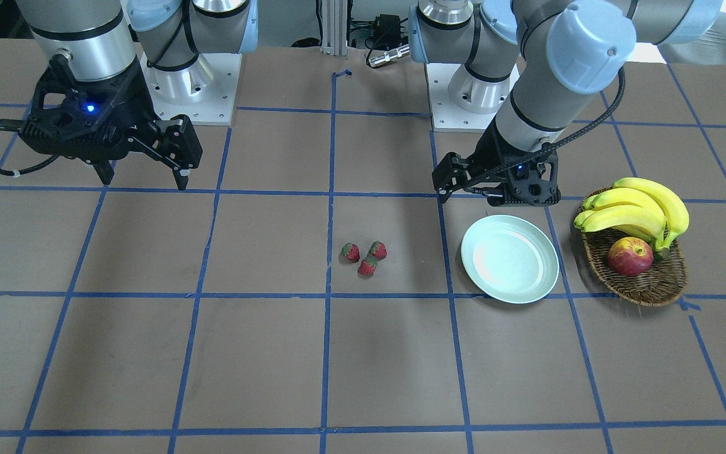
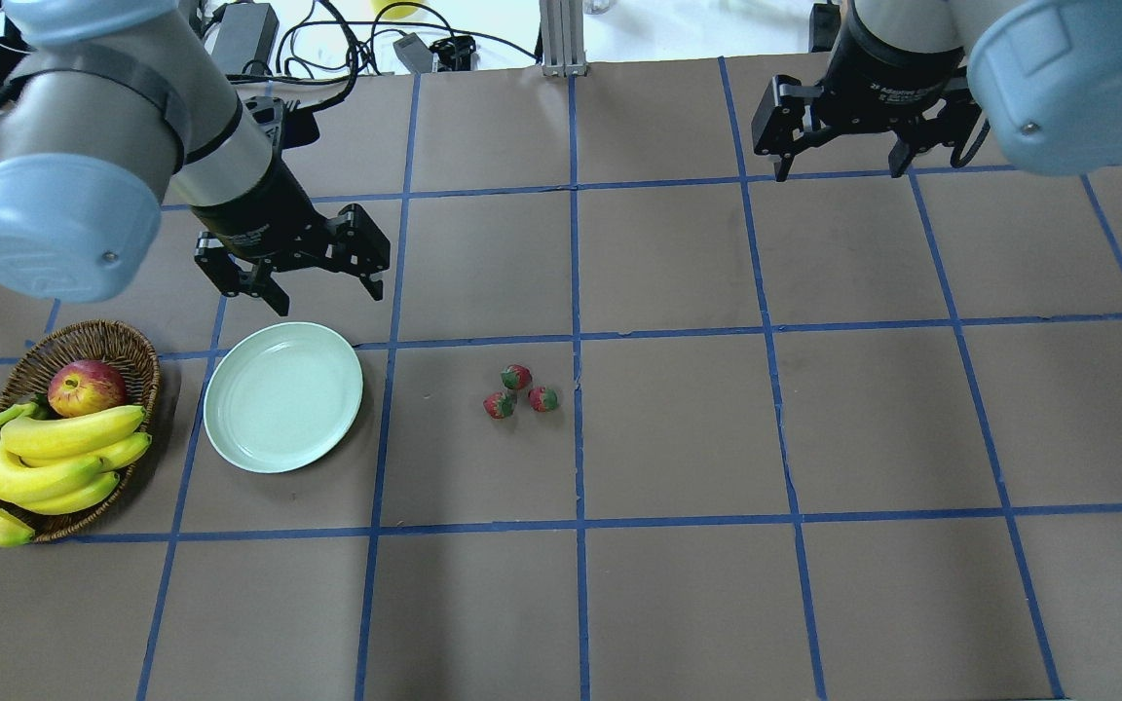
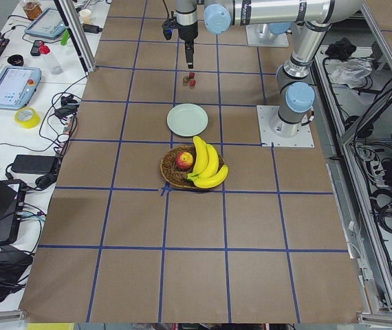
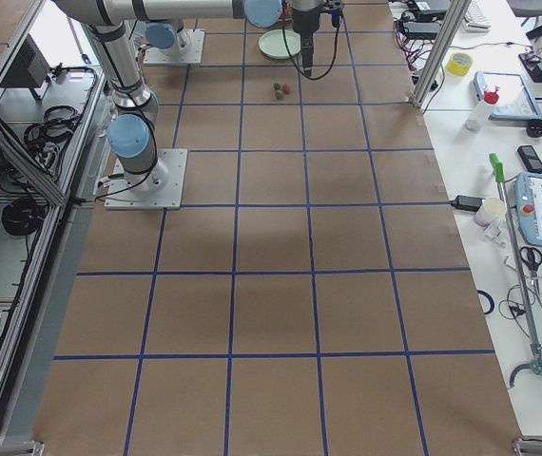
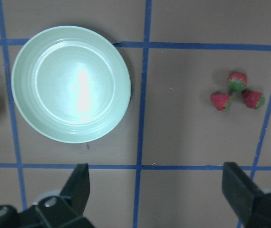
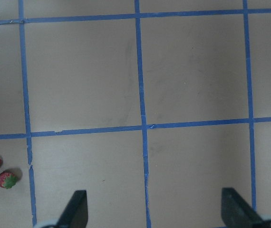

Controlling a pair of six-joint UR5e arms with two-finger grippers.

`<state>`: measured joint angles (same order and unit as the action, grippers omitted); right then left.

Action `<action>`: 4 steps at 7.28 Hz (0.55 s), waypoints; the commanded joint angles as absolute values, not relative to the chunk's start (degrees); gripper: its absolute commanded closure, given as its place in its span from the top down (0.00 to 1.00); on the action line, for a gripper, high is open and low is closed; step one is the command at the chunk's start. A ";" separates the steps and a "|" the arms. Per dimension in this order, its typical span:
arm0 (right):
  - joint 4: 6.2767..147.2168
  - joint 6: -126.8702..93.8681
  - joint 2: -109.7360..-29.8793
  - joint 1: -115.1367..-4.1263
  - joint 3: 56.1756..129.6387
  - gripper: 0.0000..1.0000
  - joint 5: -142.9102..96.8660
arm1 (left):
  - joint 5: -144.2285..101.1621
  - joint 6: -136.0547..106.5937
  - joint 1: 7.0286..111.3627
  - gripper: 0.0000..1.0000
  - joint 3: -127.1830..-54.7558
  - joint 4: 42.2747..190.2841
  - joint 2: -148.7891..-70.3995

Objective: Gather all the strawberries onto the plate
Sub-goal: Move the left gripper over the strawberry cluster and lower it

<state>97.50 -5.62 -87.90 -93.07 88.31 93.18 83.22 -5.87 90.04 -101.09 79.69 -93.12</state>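
Left end effector [image 2: 319, 296], fingers spread wide with nothing between them, hangs above the bench [image 2: 678, 438] just past the far rim of the plate [image 2: 283, 397]. Its wrist camera looks straight down, with the plate at the view's left and the strawberries [image 2: 516, 378] at its right. Right end effector [image 2: 839, 173], also spread wide and empty, hangs over bare bench well apart from the fruit; its wrist camera catches the berries only at the lower left edge.

The three small red berries with green leafy caps lie in a tight cluster near the middle of the bench, close enough to seem touching, beside a line of blue tape [image 2: 576, 428]. None is on the pale green plate, which sits bare a short way towards the robot's left. Beyond the plate a wicker basket [image 2: 137, 355] holds an apple [image 2: 86, 387] and bananas [image 2: 55, 458].

Each berry looks very light, rounded and likely to roll or slip. Whether they are soft or hard cannot be told, so a gentle squeeze seems wise. Best hold is probably across the widest part of the red body, below the cap. Because they huddle together, taking an outer berry first would likely avoid knocking the others
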 commanded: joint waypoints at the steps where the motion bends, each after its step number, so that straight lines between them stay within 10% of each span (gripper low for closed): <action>1: 97.47 -5.63 -87.98 -93.08 88.51 1.00 93.16 | 81.83 -10.00 93.41 1.00 -109.82 65.73 -94.39; 4: 97.38 -5.63 -87.98 -93.08 88.51 1.00 93.16 | 83.56 -20.39 98.33 1.00 -113.99 60.13 -97.72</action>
